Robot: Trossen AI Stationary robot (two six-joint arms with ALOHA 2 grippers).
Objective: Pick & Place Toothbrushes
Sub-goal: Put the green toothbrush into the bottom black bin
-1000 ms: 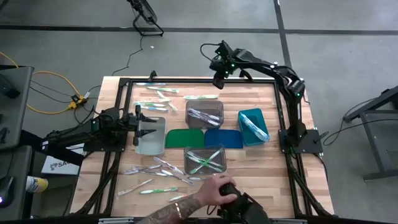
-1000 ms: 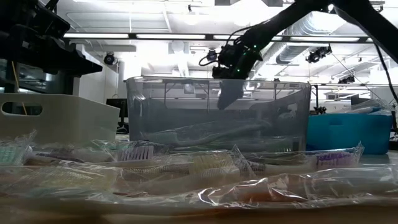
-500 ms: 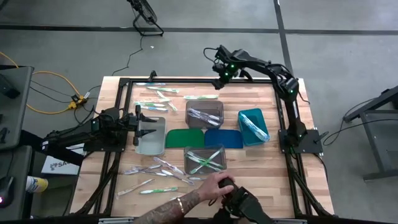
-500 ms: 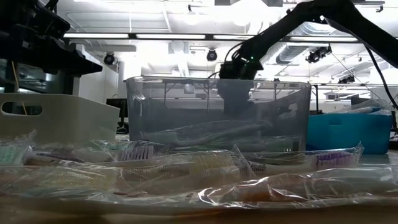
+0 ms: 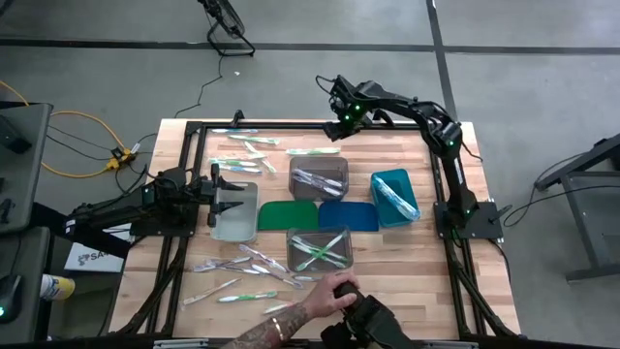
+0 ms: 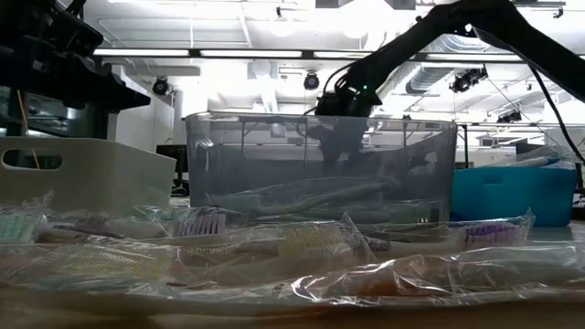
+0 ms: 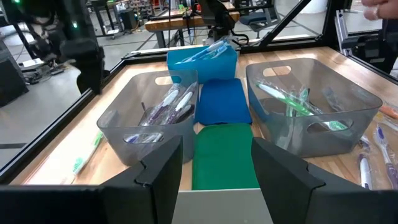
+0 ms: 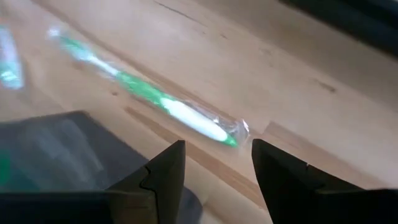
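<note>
Toothbrushes lie scattered over the wooden counter (image 5: pixel 407 247), each a thin clear or white stick sealed in crinkly transparent wrap, with green, blue or purple accents. One loose group (image 5: pixel 254 147) sits at the far left of the counter, another (image 5: pixel 242 274) at the near left. More rest inside the bins: pale and purple ones in the far grey bin (image 5: pixel 319 178), green-handled ones crossed in the near grey bin (image 5: pixel 321 250), and light ones in the teal bin (image 5: pixel 394 198). A green mat (image 5: pixel 288 214) and a blue mat (image 5: pixel 349 215) lie side by side between the two grey bins.

The right gripper (image 5: pixel 341 114) hangs over the far edge of the counter, its fingers (image 8: pixel 163 180) open and holding nothing. Its wrist view looks down on a single wrapped toothbrush (image 8: pixel 163 107), white with a bright green handle, lying on the wood next to the grey bin's corner.

The left gripper (image 5: pixel 231 195) hovers over the opaque light grey bin (image 5: pixel 235 215) at the counter's left side, fingers (image 7: pixel 159 174) spread and empty.

A person's hand (image 5: pixel 334 294) rests on dark equipment at the near edge of the counter.
</note>
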